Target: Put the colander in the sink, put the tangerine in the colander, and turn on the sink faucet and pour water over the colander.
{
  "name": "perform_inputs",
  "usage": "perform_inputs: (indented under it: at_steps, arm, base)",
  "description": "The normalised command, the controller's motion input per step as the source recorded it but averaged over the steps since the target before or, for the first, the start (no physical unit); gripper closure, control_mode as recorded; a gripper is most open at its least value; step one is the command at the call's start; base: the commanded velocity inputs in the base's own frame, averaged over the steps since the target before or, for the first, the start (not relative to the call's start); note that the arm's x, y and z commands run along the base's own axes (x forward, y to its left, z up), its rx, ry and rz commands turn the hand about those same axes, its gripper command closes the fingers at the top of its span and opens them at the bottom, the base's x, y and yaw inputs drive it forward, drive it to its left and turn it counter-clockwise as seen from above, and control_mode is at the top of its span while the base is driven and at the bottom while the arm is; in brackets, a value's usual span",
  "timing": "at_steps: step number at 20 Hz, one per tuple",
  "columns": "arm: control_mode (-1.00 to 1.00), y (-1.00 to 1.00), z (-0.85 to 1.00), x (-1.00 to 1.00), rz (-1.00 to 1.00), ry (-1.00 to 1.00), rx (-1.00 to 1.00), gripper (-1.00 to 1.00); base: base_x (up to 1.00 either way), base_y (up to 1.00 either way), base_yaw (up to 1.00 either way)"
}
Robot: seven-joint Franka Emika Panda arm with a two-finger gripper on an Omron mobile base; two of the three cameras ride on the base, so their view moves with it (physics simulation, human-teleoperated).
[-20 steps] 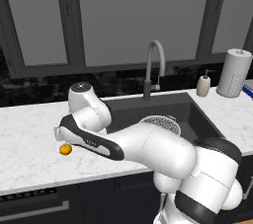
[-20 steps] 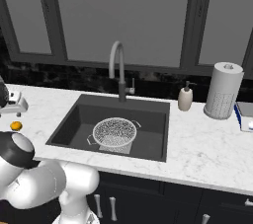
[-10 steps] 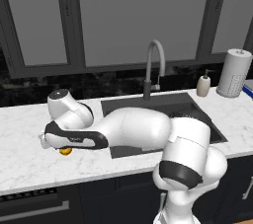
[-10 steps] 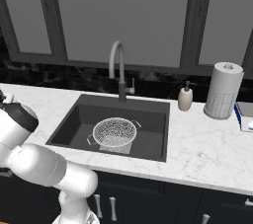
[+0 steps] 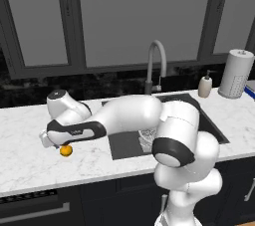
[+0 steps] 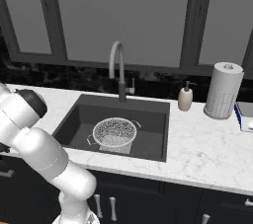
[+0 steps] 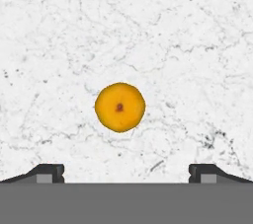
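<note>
The tangerine (image 7: pixel 120 107) lies on the white marble counter, centred just ahead of my open gripper (image 7: pixel 126 172), with one dark fingertip (image 7: pixel 49 171) to each side and nothing held. From the left base view, my gripper (image 5: pixel 56 145) hangs low over the counter left of the sink, right beside the tangerine (image 5: pixel 65 151). The colander (image 6: pixel 114 132) stands upright in the sink (image 6: pixel 148 119), empty; my arm hides most of the colander (image 5: pixel 147 138) in the left base view. The sink faucet (image 6: pixel 117 67) arches over the basin with no water running.
A beige soap dispenser (image 6: pixel 185 98) and a paper towel roll (image 6: pixel 224 90) stand on the counter right of the sink. A blue-edged item (image 6: pixel 244 117) lies at the far right. Dark windows back the counter. My arm stretches across the sink's left edge (image 5: pixel 114 143).
My arm has swung further left and lower over the counter, bringing the hand down over the tangerine. The gripper stays open. The colander has not moved.
</note>
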Motion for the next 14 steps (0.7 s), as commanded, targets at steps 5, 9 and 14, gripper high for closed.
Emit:
perform_inputs:
  at_steps: [5, 9, 14]
  arm:
    - [-1.0, 0.05, -0.1, 0.18, 0.0, -0.02, 0.0, -1.0]
    - [-1.0, 0.13, -0.1, 0.11, 0.0, 0.0, 0.0, -1.0]
    - [-1.0, 0.18, -0.25, 0.0, 0.0, 0.0, -0.03, -1.0]
  base:
    - [0.0, 0.0, 0.0]
    - [0.0, 0.0, 0.0]
    - [0.0, 0.0, 0.0]
